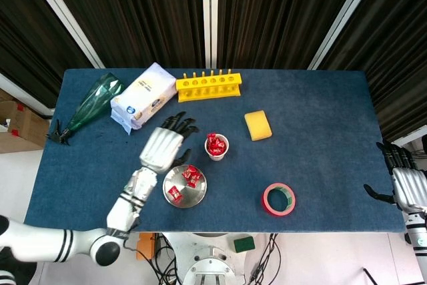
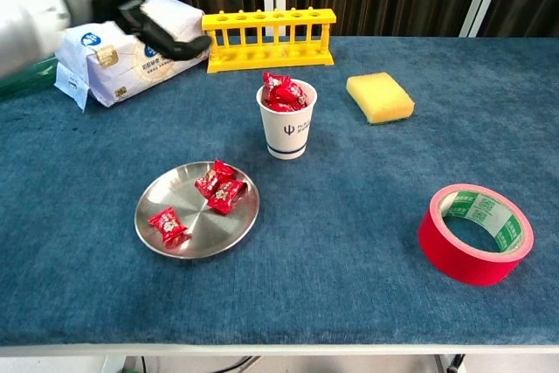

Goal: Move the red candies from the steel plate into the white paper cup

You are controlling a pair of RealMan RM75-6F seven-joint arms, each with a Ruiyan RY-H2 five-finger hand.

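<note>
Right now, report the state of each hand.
Left hand: open, fingers spread, holding nothing, raised beside the steel plate.
Right hand: open, empty, off the table's right edge.

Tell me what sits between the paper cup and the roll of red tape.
Nothing: between the paper cup and the roll of red tape there is only bare blue table cloth. Both the chest view and the head view show this.
</note>
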